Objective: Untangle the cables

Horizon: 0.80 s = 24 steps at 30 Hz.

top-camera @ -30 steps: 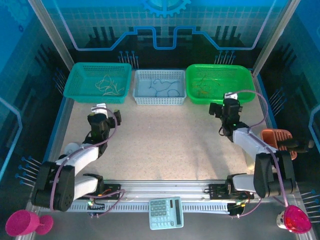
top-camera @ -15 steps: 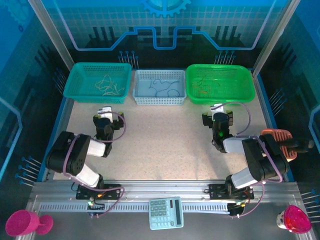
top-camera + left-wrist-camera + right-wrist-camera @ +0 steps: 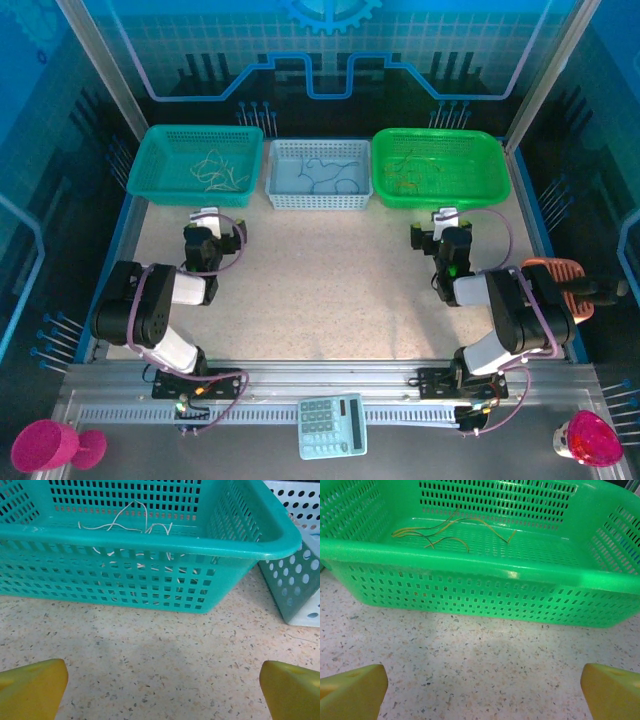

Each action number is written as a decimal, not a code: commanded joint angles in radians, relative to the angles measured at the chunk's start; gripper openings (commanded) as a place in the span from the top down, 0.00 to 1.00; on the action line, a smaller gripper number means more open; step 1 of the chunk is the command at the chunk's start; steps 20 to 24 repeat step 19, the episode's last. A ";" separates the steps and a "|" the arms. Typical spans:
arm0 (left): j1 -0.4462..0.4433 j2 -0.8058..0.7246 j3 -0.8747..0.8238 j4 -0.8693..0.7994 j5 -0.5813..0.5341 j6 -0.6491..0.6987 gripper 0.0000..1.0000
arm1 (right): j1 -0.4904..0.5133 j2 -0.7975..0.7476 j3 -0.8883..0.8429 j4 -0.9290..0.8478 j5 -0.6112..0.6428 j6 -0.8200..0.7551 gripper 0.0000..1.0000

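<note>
Cream cables [image 3: 218,172] lie crosswise in teal basket [image 3: 195,198], left of white basket [image 3: 318,205]; blue cables [image 3: 325,181] inside that; orange cables [image 3: 410,176] in green basket [image 3: 440,201]; left gripper [image 3: 162,680], right gripper [image 3: 482,685] gape empty.

Right wrist: I see the green basket [image 3: 510,575] straight ahead, sitting on the speckled table [image 3: 485,645]. Thin orange cables [image 3: 445,532] lie loose on its floor, towards the left rear. Right gripper [image 3: 482,692] spread wide, yellow fingertips [image 3: 352,685] at both lower corners, bare tabletop between them.

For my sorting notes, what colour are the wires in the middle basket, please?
Dark blue wires, clearest in the top external view.
</note>
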 commanded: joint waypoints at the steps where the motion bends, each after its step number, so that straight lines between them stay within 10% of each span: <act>1: 0.004 -0.018 0.011 -0.006 0.031 -0.017 0.01 | -0.010 0.005 0.022 0.013 -0.023 0.020 0.01; 24: 0.005 -0.018 0.011 -0.007 0.031 -0.017 0.01 | -0.020 0.004 0.019 0.022 -0.053 0.018 0.00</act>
